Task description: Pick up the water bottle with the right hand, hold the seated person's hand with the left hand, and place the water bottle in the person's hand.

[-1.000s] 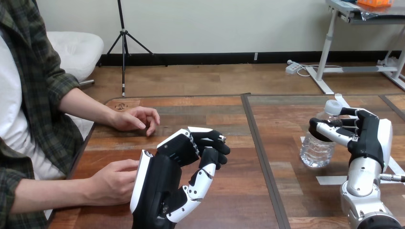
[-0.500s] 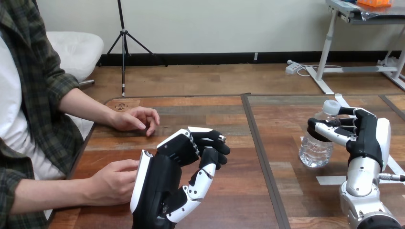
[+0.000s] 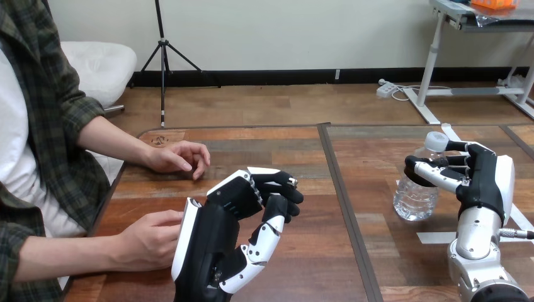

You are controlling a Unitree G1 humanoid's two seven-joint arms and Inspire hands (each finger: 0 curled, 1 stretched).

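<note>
A clear plastic water bottle (image 3: 415, 197) with a white cap stands upright at the table's right side. My right hand (image 3: 485, 182) is shut on it: the thumb crosses the bottle's front below the neck and the fingers curl round its back. Whether its base touches the table, I cannot tell. My left hand (image 3: 217, 239) is at the lower middle, its fingers curled towards the right and holding nothing. The person's near hand (image 3: 148, 239) rests on the table just left of my left hand's white back, close beside it. The person's far hand (image 3: 179, 157) lies relaxed further back.
The wooden table (image 3: 315, 264) has a dark seam running down its middle between my two hands. White tape strips (image 3: 434, 238) lie on the table around the bottle. The person sits at the left edge.
My right hand and the bottle have shifted slightly to the left. My left hand and both of the person's hands have stayed still.
</note>
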